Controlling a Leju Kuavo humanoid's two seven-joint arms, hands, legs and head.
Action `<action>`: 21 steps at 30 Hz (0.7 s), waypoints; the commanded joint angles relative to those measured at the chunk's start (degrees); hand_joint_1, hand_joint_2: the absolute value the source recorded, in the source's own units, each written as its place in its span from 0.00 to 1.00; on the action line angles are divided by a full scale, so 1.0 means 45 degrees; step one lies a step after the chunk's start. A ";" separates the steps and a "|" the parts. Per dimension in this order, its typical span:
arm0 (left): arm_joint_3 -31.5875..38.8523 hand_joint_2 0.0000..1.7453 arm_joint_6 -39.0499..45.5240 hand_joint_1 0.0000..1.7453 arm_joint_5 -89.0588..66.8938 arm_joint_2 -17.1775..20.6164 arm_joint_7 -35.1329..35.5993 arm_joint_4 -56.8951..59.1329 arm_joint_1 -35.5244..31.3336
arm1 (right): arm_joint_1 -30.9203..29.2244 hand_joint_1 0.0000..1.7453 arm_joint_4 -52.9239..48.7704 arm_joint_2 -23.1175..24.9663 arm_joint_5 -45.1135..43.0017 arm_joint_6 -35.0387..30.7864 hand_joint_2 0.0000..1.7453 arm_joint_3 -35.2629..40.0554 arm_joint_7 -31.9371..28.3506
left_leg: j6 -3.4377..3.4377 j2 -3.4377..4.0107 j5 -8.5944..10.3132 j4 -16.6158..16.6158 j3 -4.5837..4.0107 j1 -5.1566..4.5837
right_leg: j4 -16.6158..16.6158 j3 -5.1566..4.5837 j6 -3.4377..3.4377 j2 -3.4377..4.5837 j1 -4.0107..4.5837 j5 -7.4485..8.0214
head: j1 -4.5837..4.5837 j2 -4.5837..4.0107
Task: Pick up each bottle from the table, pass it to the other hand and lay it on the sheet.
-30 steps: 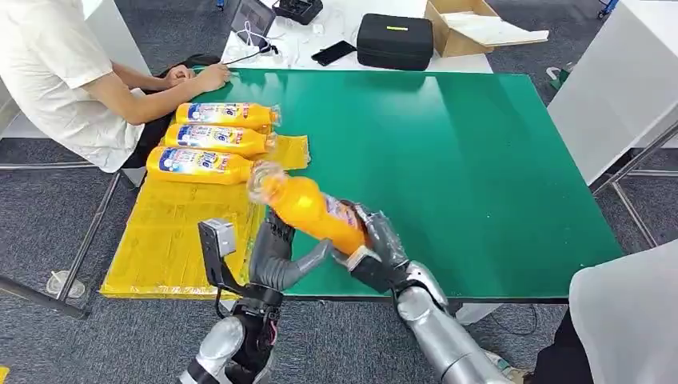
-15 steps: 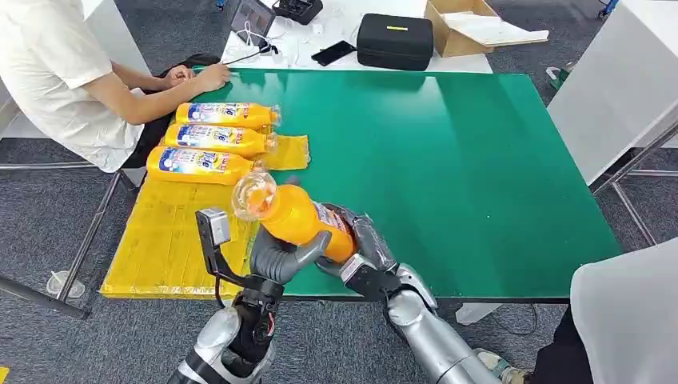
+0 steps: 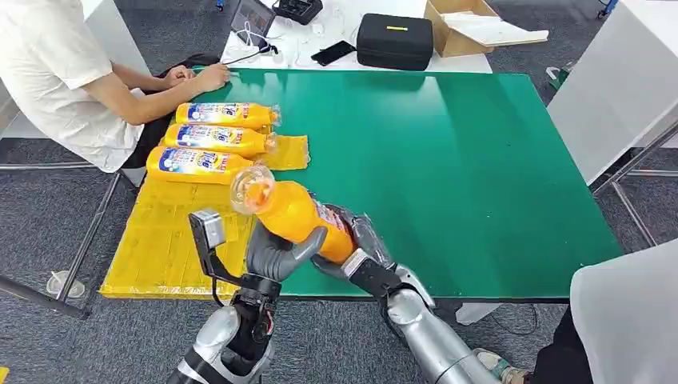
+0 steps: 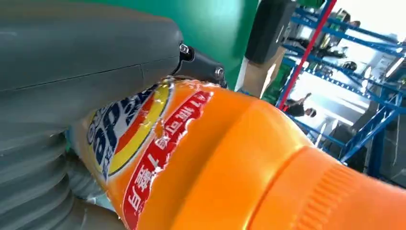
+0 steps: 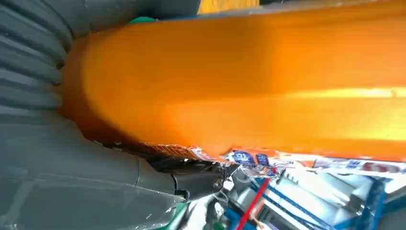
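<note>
**Orange bottle held by both robot hands at the desk's near edge**

As I watched the head view, both robot hands were on one orange detergent bottle point(image 3: 292, 212) above the near edge of the green desk point(image 3: 448, 152). The right robot hand point(image 3: 360, 240) was wrapped around the bottle's labelled lower part, and the left robot hand point(image 3: 276, 252) cupped it from below, its thick thumb pressed against the orange body. The bottle was tilted, its clear end raised toward the yellow sheet point(image 3: 172, 232) and just short of the nearest laid bottle.

In the left wrist view I saw the bottle's torn label point(image 4: 143, 139) lying against the grey thumb point(image 4: 86, 48). In the right wrist view the orange body point(image 5: 249, 81) lay pressed against the ribbed cover of that robot hand.

Three more orange bottles point(image 3: 216, 140) lay side by side on the far part of the sheet, touching or nearly so. A person in a white shirt point(image 3: 56, 72) sat at the desk's left, one hand point(image 3: 212, 76) resting on its far corner. Behind the desk stood a black case point(image 3: 394, 40) and an open cardboard box point(image 3: 468, 24).
</note>
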 commanded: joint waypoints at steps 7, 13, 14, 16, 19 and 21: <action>-0.0153 1.00 0.0749 1.00 -0.0489 0.0278 -0.0350 -0.0375 -0.0087 | 0.0004 0.00 0.0657 0.0217 0.0023 -0.0468 1.00 0.0153 0.0554 | 0.0009 0.0010 -0.0025 -0.0005 0.0064 -0.0002 | -0.0003 0.0062 -0.0025 -0.0010 0.0006 -0.0025 | -0.0005 0.0000; 0.0317 1.00 0.2225 1.00 -0.1047 0.0284 -0.0529 -0.0920 -0.0145 | 0.0449 0.00 -0.0386 0.0659 0.0687 -0.4002 1.00 -0.0730 -0.0499 | 0.0007 0.0021 -0.0025 0.0005 0.0049 -0.0003 | 0.0010 0.0044 -0.0025 0.0000 0.0005 -0.0024 | 0.0000 0.0000; 0.0317 1.00 0.2225 1.00 -0.1047 0.0284 -0.0529 -0.0920 -0.0145 | 0.0449 0.00 -0.0386 0.0659 0.0687 -0.4002 1.00 -0.0730 -0.0499 | 0.0005 0.0007 -0.0024 0.0001 0.0049 -0.0004 | 0.0011 0.0046 -0.0028 -0.0015 0.0004 -0.0029 | -0.0005 0.0000; 0.0317 1.00 0.2225 1.00 -0.1047 0.0284 -0.0529 -0.0920 -0.0145 | 0.0449 0.00 -0.0386 0.0659 0.0687 -0.4002 1.00 -0.0730 -0.0499 | 0.0003 0.0008 -0.0010 -0.0002 0.0022 0.0000 | 0.0001 0.0020 -0.0017 -0.0005 0.0005 -0.0010 | 0.0000 0.0000; 0.0311 1.00 0.2223 1.00 -0.1047 0.0287 -0.0530 -0.0915 -0.0133 | 0.0452 0.00 -0.0387 0.0634 0.0687 -0.4000 1.00 -0.0736 -0.0500 | 0.0006 0.0011 -0.0013 -0.0004 0.0035 -0.0004 | 0.0000 0.0033 -0.0018 -0.0005 0.0002 -0.0014 | 0.0000 0.0000; 0.0476 1.00 0.2575 1.00 -0.0983 0.0224 -0.0573 -0.0932 -0.0086 | 0.0604 0.00 -0.0547 0.0890 0.0969 -0.5646 0.00 -0.1280 -0.0757 | 0.0010 0.0006 -0.0021 -0.0001 0.0050 -0.0004 | 0.0003 0.0050 -0.0023 -0.0014 0.0004 -0.0023 | 0.0000 0.0000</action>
